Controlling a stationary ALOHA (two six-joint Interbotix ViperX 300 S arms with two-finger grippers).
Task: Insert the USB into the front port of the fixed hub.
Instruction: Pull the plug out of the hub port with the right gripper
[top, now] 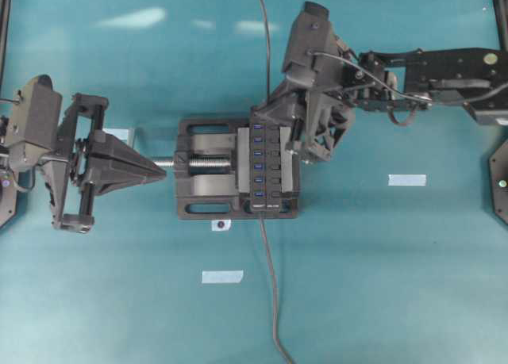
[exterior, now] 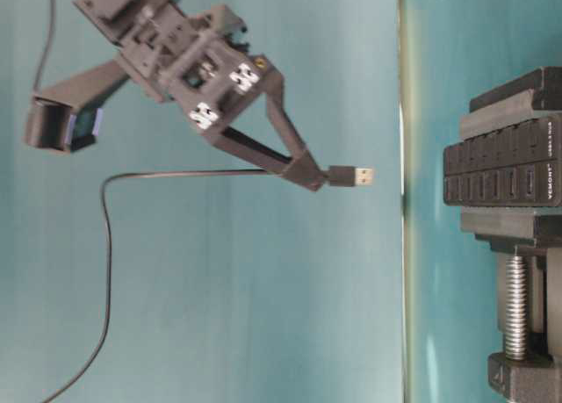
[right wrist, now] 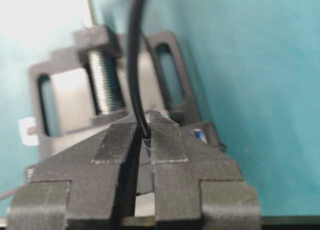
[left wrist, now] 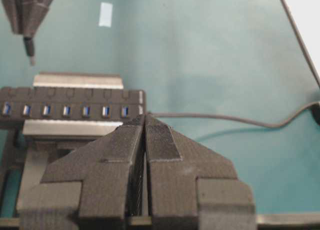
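With the right gripper (exterior: 309,176) clamped on the USB (exterior: 351,176), any tilt could jam it beside the front port (left wrist: 6,109) below.

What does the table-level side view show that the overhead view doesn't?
Only the table-level view shows the USB itself: its metal tip pokes out of the right pincer, clear of the fixed hub with a gap between them. Only the overhead view shows the left pincer, shut, at the tip of the vise screw, the hub's full row of blue slots, and pale tape marks on the table. Both show the right pincer, the hub clamped in the vise, and the thin dark cable trailing away.
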